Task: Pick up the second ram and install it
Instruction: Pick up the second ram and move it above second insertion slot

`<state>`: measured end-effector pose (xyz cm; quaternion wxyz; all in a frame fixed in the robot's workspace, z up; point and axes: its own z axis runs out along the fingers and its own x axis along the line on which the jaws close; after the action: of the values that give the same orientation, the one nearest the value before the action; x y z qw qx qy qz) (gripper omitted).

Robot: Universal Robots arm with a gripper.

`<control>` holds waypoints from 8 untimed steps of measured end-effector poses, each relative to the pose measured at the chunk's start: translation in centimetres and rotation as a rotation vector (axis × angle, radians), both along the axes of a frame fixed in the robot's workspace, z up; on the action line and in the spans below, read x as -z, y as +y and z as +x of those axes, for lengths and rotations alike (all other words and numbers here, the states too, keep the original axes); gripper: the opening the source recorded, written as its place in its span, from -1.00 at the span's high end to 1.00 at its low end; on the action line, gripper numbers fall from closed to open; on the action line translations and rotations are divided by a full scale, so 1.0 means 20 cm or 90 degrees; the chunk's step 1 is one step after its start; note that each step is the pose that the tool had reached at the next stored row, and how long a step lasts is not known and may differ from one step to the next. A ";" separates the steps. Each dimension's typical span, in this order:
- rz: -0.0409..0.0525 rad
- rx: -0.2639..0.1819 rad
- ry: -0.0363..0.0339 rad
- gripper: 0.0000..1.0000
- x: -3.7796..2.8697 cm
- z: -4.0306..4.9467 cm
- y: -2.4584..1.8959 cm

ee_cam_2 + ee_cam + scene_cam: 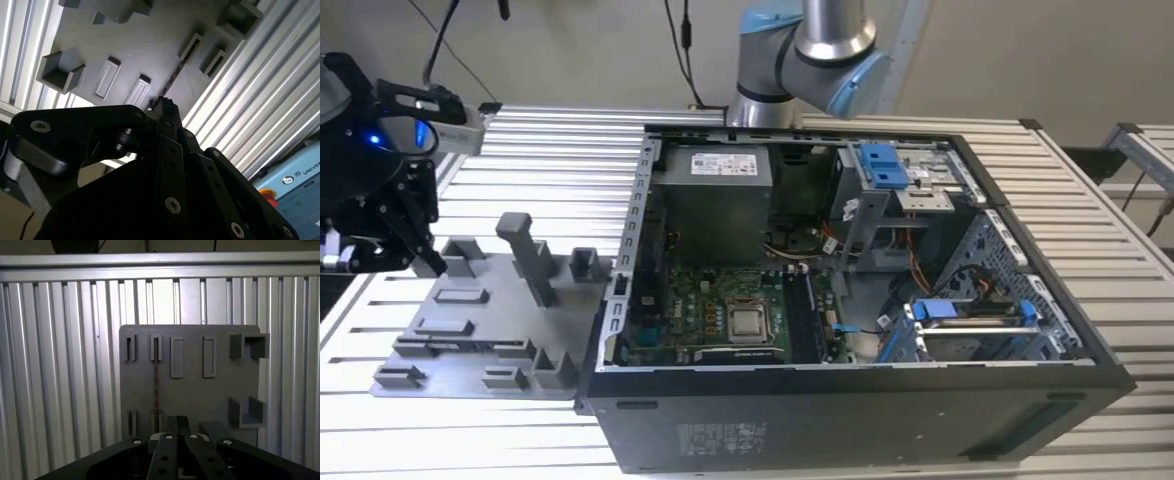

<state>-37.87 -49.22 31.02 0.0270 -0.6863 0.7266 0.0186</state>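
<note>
Basically nothing of the job is done yet: your second ram (pixel 156 375) stands on edge in the grey holder tray (pixel 195 400), bridging 2 narrow slots, not yet lifted. In the first wrist view your gripper (pixel 178 426) hangs above the tray, near one end of the stick but a bit to the side of it, and as far as you can see it is not touching. It is pressed together, with nothing in it. Pick and install are both left. The open computer case (pixel 854 420) sits just beside the tray, on the exterior view's right, with the green motherboard (pixel 700 300) exposed. Its memory slots are too dark to say whether any stick sits there. Everything rests on a ribbed metal table (pixel 547 135). Behind it you get a plain beige wall, hanging cables (pixel 683 40) and the arm (pixel 834 40) rising at the far edge.
</note>
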 end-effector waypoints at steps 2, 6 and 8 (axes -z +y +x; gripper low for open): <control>0.0001 0.000 -0.0001 0.76 0.001 0.000 0.000; 0.0000 0.000 -0.0001 0.52 0.001 0.000 0.000; 0.0001 0.000 -0.0001 0.29 0.001 0.000 0.000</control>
<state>-37.87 -49.22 31.00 0.0271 -0.6863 0.7266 0.0186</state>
